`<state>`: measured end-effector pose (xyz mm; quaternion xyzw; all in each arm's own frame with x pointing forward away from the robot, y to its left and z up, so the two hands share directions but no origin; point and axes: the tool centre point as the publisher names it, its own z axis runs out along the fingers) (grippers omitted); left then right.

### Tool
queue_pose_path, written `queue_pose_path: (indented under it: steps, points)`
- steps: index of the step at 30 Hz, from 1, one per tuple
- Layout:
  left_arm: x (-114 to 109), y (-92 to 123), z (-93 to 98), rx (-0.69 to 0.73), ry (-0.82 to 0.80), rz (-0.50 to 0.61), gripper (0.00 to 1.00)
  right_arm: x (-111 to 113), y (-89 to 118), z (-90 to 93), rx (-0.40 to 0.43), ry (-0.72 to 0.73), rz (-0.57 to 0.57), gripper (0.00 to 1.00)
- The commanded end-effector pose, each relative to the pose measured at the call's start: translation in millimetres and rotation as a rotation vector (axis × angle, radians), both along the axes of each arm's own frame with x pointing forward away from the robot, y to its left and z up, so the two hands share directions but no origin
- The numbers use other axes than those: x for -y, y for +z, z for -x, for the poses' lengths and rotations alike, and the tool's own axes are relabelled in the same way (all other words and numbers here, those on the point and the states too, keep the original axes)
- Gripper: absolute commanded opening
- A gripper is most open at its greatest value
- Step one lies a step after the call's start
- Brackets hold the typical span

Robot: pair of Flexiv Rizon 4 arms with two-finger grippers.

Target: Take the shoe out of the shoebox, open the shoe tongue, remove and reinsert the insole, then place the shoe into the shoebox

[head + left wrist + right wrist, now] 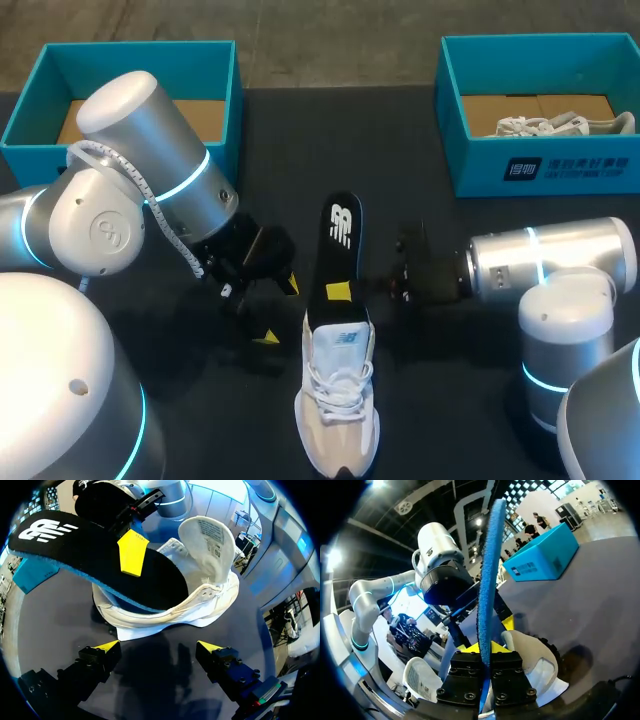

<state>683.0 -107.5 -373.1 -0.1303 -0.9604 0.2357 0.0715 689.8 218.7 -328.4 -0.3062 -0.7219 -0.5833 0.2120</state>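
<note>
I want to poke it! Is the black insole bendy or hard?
Probably bendy: the insole curves where it leaves the shoe. Likely light, since it looks thin edge-on in the right gripper. Its fuzzy blue underside probably isn't slippery.

Dark table (300, 140), white shoe (338, 400) at front middle, left shoebox (225, 110) and right shoebox (480, 165) at far corners.

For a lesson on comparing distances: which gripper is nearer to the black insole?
Right. The right gripper is shut on the insole; the left gripper stands open beside the shoe, clear of the insole.
</note>
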Motion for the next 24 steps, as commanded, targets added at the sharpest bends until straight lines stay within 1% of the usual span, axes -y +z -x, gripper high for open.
queue_pose_path:
  steps: [1,9,24]
  points:
    - [-1,0,1.7,0.004,0.002,0.0,1.0,-1,-2,3.6,-0.009,-0.001,0.005,0.0]
    - [-1,0,1.7,0.004,0.002,0.0,1.0,-2,-8,9.7,-0.039,0.009,0.019,0.0]
    - [-1,0,1.7,0.004,0.002,0.0,1.0,-4,-25,32.3,-0.09,0.025,0.034,0.0]
